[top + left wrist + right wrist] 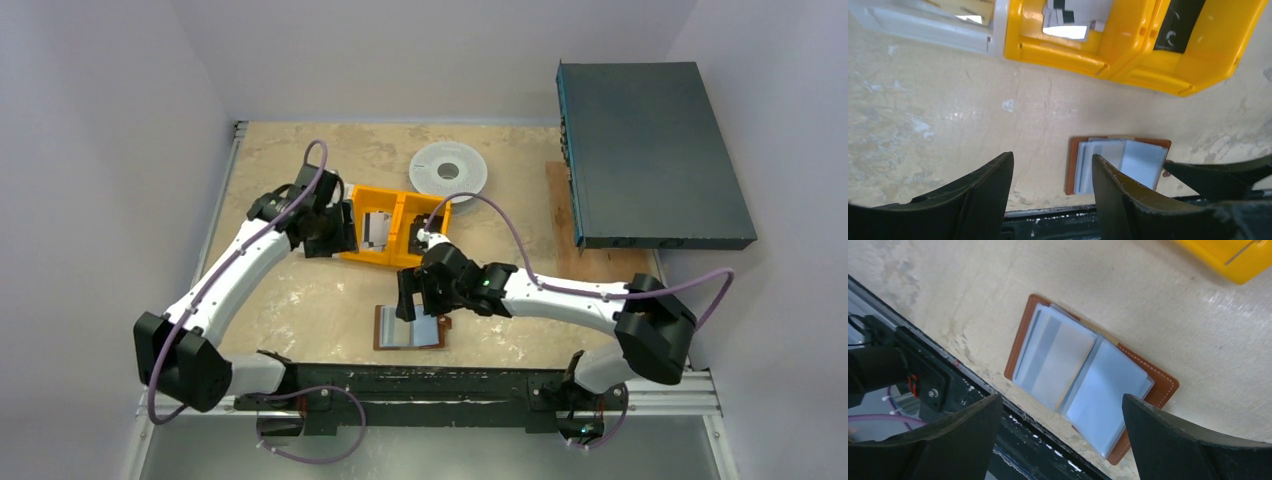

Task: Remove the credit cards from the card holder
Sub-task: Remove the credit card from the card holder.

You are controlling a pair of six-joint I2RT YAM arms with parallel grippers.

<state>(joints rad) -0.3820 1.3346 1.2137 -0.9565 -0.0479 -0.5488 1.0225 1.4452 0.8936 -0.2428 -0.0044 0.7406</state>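
Observation:
The card holder (410,328) lies open near the table's front edge, brown leather with pale grey-blue sleeves. It also shows in the right wrist view (1143,375) and the left wrist view (1143,160). A silvery-grey card (1060,357) sits in its left sleeve. Several whitish credit cards (374,230) lie in the left compartment of an orange bin (395,258), also in the left wrist view (1068,20). My right gripper (420,312) is open and empty, just above the holder (1060,412). My left gripper (338,232) is open and empty beside the bin's left end (1053,167).
A black wallet-like item (420,236) fills the bin's right compartment (1182,22). A white round spool (449,170) lies behind the bin. A dark grey box (650,150) sits at the back right on a wooden board (595,262). The black front rail (420,385) runs just below the holder.

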